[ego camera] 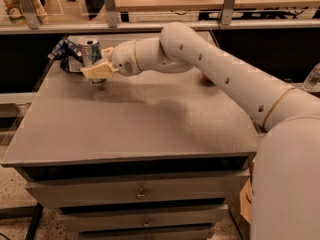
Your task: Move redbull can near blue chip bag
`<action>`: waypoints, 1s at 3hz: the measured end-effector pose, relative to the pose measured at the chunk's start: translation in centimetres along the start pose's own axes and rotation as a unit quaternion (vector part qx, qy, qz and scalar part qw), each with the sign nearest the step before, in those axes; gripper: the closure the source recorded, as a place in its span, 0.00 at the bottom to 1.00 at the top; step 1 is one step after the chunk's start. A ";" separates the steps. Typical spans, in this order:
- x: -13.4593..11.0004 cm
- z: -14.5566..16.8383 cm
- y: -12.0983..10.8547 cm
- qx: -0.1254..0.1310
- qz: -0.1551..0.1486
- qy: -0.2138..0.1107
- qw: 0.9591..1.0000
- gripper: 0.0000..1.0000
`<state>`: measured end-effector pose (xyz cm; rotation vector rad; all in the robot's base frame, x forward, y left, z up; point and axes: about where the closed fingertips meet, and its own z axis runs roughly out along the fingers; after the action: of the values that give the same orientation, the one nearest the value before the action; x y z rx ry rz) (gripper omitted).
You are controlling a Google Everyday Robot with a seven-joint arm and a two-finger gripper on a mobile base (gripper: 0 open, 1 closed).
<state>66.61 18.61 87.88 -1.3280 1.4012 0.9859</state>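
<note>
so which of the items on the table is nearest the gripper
The redbull can, upright at the back left: the gripper is open at its lower part. The blue chip bag lies just left of it; the apple is far right.

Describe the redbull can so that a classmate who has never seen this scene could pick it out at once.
Start at the grey table and look to its far left corner, where the robot's gripper reaches. The redbull can stands upright at that gripper's open fingers. Unlike the crumpled blue chip bag just beside it, it is slim, smooth and silver-topped.
</note>
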 end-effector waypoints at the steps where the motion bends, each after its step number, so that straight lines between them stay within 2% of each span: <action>1: 0.7 -0.4 0.0 0.008 0.000 0.001 1.000 0.29; 2: 1.4 -0.8 0.2 0.015 0.000 0.000 1.000 0.07; 3: 1.5 -0.9 0.3 0.017 0.000 0.001 1.000 0.00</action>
<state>66.31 17.39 86.61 -1.3033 1.4134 0.9575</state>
